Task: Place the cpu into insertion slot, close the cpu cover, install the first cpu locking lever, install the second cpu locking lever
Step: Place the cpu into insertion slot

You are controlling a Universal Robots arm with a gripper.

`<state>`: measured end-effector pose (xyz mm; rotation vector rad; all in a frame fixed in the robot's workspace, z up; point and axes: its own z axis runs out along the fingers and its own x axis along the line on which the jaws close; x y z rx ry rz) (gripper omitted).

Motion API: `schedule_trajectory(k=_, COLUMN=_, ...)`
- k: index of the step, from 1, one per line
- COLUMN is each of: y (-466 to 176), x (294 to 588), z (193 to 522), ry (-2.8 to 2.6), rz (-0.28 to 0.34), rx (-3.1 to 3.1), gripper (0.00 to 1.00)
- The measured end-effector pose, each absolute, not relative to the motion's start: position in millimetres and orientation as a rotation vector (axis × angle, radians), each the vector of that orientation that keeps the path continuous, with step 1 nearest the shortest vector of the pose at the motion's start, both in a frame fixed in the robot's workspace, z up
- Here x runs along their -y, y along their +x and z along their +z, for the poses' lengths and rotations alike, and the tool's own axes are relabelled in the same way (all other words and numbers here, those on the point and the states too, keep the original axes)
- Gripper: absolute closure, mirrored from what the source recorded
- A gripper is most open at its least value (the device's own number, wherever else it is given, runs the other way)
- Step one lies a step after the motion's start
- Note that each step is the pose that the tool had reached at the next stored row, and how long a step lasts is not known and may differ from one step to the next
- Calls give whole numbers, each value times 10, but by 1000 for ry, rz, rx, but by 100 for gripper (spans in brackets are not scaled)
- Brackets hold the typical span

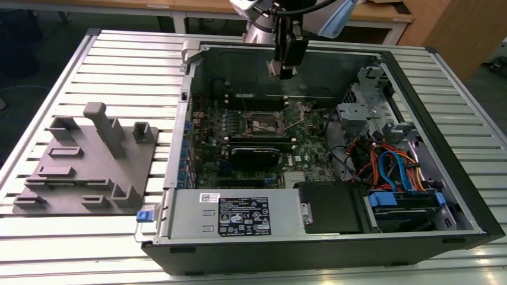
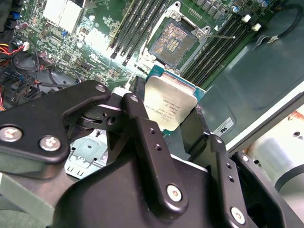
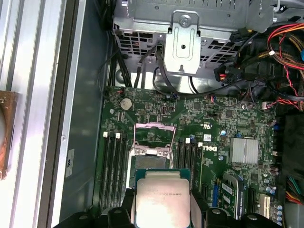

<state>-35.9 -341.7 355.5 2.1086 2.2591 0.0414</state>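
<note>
A pale table (image 1: 119,53) of long ribbed metal slats fills most of the exterior view, brightly and evenly lit. Along the top edge runs a wooden desk (image 1: 198,7) on grey legs, at least 2 showing. Dark floor (image 1: 40,35) lies in the upper left. A light wooden panel (image 1: 452,24), perhaps a cabinet side, stands in the upper right.

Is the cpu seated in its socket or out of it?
Out. The gripper holds the cpu clear of the insertion slot, whose dark centre lies bare.
</note>
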Motion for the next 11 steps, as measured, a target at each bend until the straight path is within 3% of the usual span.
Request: schedule_trajectory(k=11, y=-359, x=3417, z=3555, ry=2125, rz=41, rx=-2244, gripper=46)
